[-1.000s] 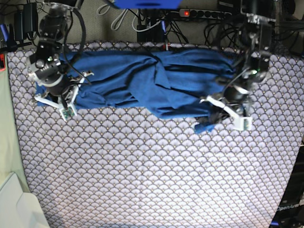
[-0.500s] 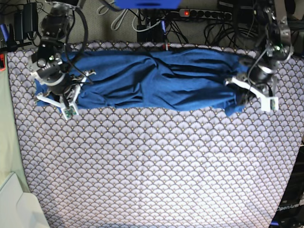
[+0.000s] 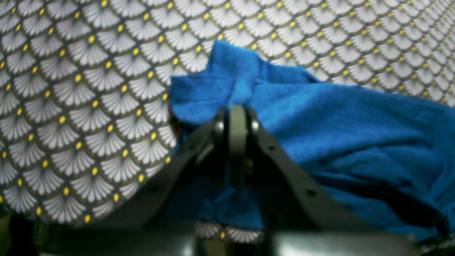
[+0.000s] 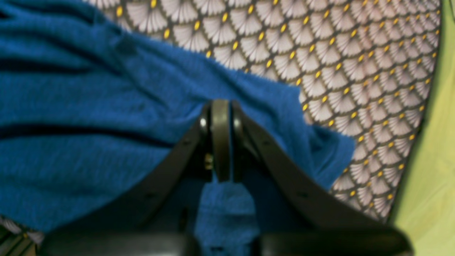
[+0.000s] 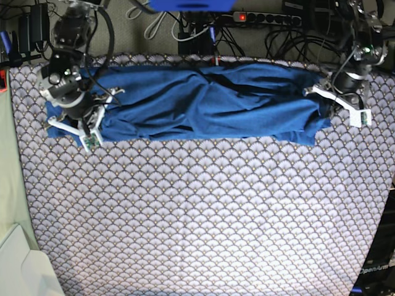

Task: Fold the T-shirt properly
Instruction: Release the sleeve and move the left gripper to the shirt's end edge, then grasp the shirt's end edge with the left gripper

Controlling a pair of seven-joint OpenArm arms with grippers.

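The T-shirt (image 5: 210,102) lies stretched as a long blue band across the upper part of the table (image 5: 203,216). The right gripper (image 4: 221,142) pinches its end at upper left, while the left gripper (image 3: 237,142) pinches the opposite end at upper right.

A table (image 5: 203,222) covered in fan-patterned cloth bears the blue T-shirt (image 5: 203,102) stretched lengthwise along its far edge.
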